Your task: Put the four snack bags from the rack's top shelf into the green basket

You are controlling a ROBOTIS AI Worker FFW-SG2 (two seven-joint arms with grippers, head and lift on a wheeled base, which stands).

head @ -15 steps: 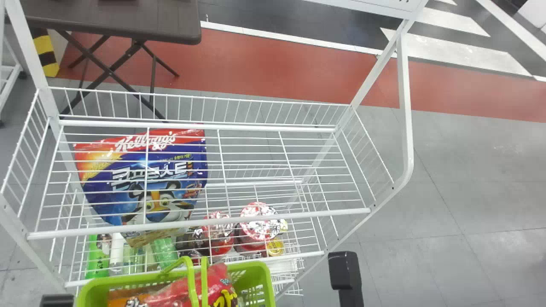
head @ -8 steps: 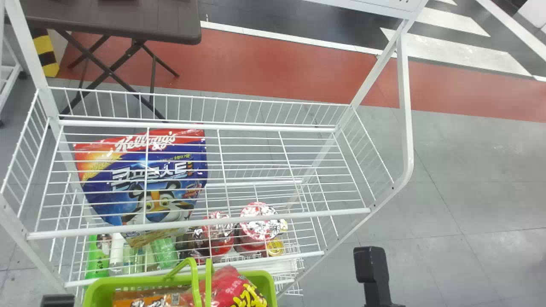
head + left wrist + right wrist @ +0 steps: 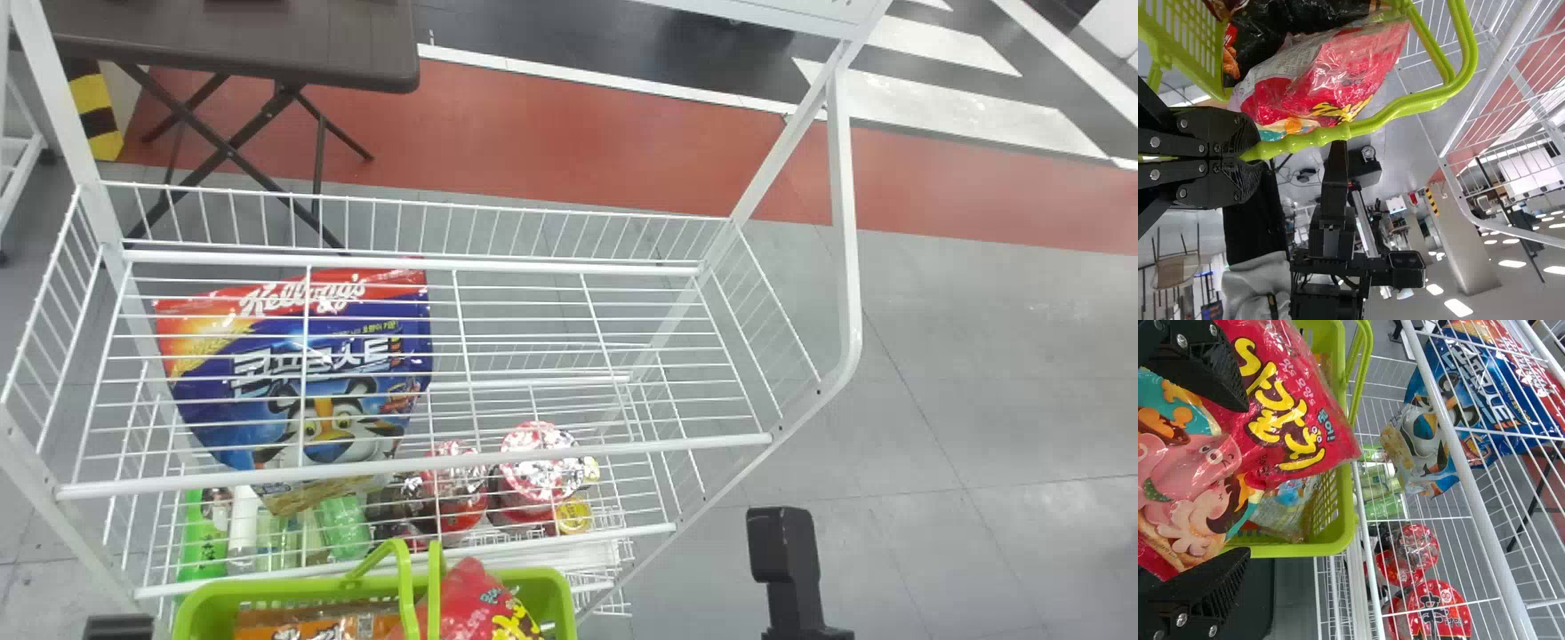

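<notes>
Big yellow lettering sprawls over the front of the pink snack bag (image 3: 476, 604), with cartoon faces printed beside it; smaller pale print marks the orange bag (image 3: 311, 624) in the green basket (image 3: 213, 591). More lettering shows on the blue bag (image 3: 302, 391) with the tiger face, seen through the wires of the rack's top shelf (image 3: 418, 464), and on the round lids of the red cups (image 3: 538, 462) lower in the rack. My right gripper (image 3: 782, 551) is spread wide, its jaws well apart at the pink snack bag; whether they press on it, I cannot tell. The bag's end juts up at the basket's opening. My left gripper (image 3: 120, 627) is closed firmly around the basket's handle (image 3: 1398, 110), near the pink snack bag and a black bag (image 3: 1295, 23). The basket sits just before the rack's front edge, its long rim running along the wires. My right wrist is to the right of the basket, and beyond the rack's bent right-hand post (image 3: 845, 231) the grey floor (image 3: 996, 382) spreads wide.
</notes>
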